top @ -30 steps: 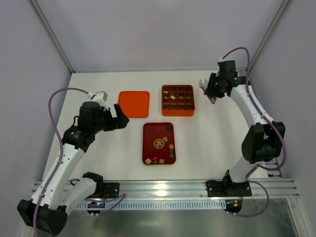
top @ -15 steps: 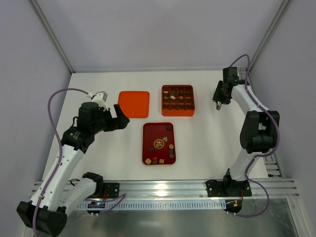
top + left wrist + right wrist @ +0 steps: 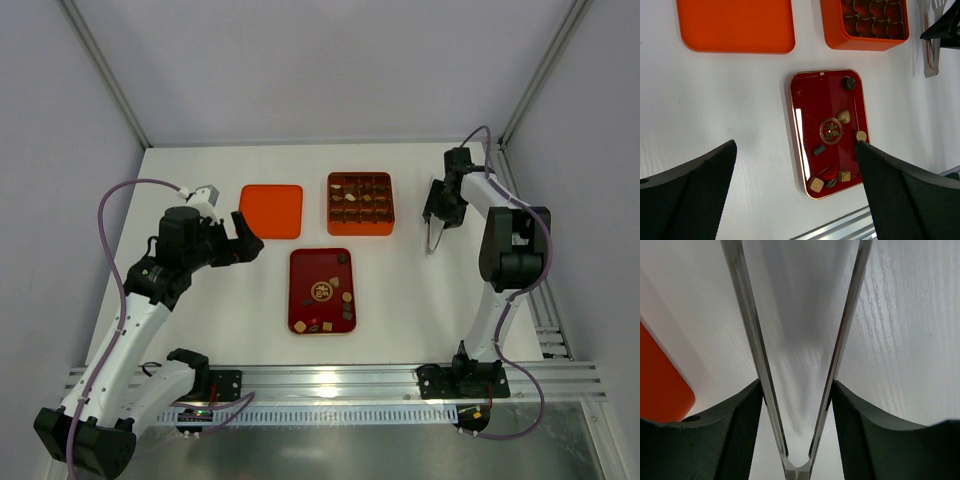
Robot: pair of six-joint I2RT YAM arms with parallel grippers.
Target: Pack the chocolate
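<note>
Several small chocolate pieces (image 3: 843, 116), dark, tan and cream, lie on the dark red tray (image 3: 303, 272) in the middle of the table, and more sit in cells of the orange grid box (image 3: 360, 203) behind it. My left gripper (image 3: 245, 240) hovers open left of the tray, holding nothing; in the left wrist view its fingers (image 3: 690, 190) frame the tray (image 3: 796, 125). My right gripper (image 3: 437, 208) is right of the box, opening around metal tongs (image 3: 430, 240) that lie about flat just over the table. The tongs' arms (image 3: 752, 340) spread in a V between its fingers.
A flat orange lid (image 3: 271, 210) lies left of the grid box. A corner of the orange box (image 3: 660, 385) shows at the left of the right wrist view. The metal rail (image 3: 330, 380) runs along the near edge.
My right arm has drawn in and turned its wrist down, so the tongs now lie about flat just over the table right of the box. The tongs' arms stand wider apart. The left arm is still.
</note>
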